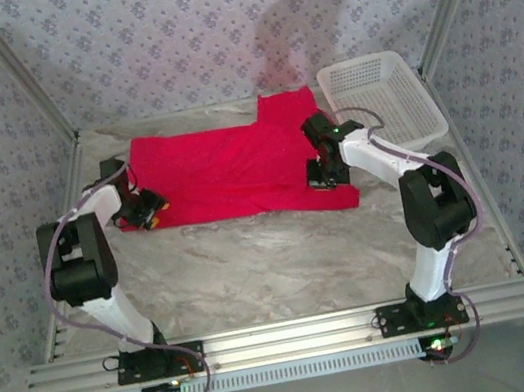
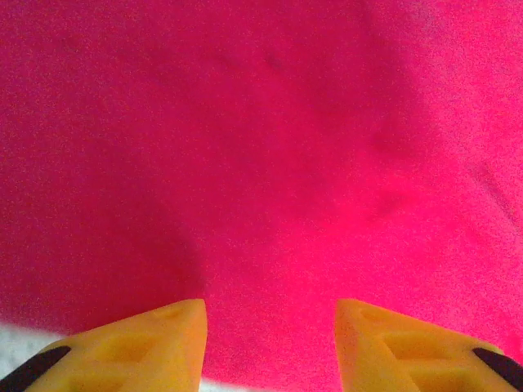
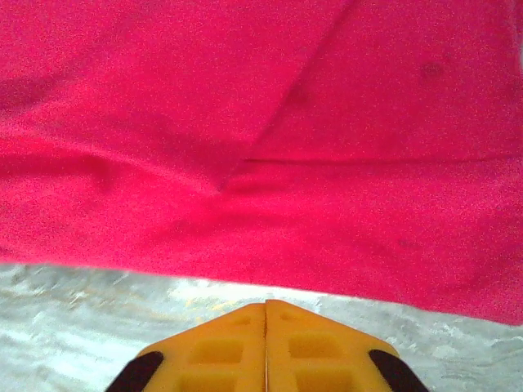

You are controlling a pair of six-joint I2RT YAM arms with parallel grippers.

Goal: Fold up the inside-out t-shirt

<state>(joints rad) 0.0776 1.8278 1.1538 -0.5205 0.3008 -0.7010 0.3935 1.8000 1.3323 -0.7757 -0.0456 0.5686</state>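
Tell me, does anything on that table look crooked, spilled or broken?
Nothing looks spilled or broken. The red t-shirt is not quite flat: a flap of cloth lies doubled over with a slanted edge, seen from the right wrist, and the white basket sits at an angle in the far right corner.

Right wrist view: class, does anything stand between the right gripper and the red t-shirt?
Nothing visible does. The right gripper, shut, sits just short of the t-shirt. Only a strip of table lies between its tips and the cloth's near edge.
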